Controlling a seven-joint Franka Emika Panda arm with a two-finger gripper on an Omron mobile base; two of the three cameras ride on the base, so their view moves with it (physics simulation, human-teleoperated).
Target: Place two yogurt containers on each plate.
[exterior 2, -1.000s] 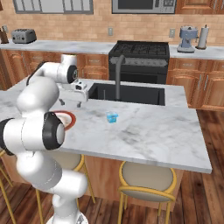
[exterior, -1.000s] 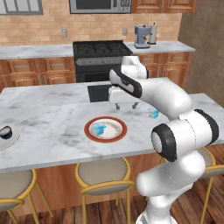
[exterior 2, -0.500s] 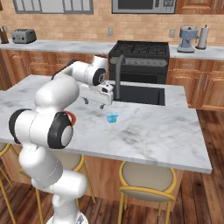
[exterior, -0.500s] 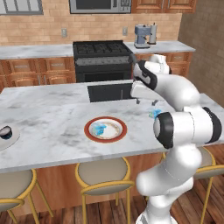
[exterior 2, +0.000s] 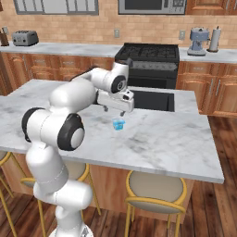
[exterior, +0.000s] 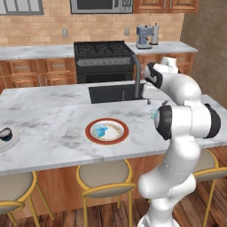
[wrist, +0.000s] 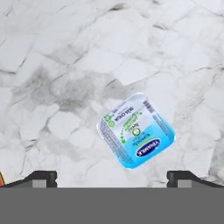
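Swinging away from the red-rimmed plate (exterior: 107, 131), which has one blue yogurt cup (exterior: 101, 130) on it, the gripper (exterior 2: 115, 111) now hangs wide open just above a loose yogurt cup (wrist: 136, 130) on the counter (exterior 2: 152, 134), whose printed lid shows between the fingertips (wrist: 41, 178) from the hand camera.

We see one light blue yogurt container (wrist: 136, 130) alone on the marble surface (exterior 2: 152, 139), another (exterior: 101, 130) on the red-rimmed plate (exterior: 107, 131), a navy cup (exterior: 5, 133) on the grey plate (exterior: 11, 142)

Glossy veined marble counter (wrist: 65, 65)
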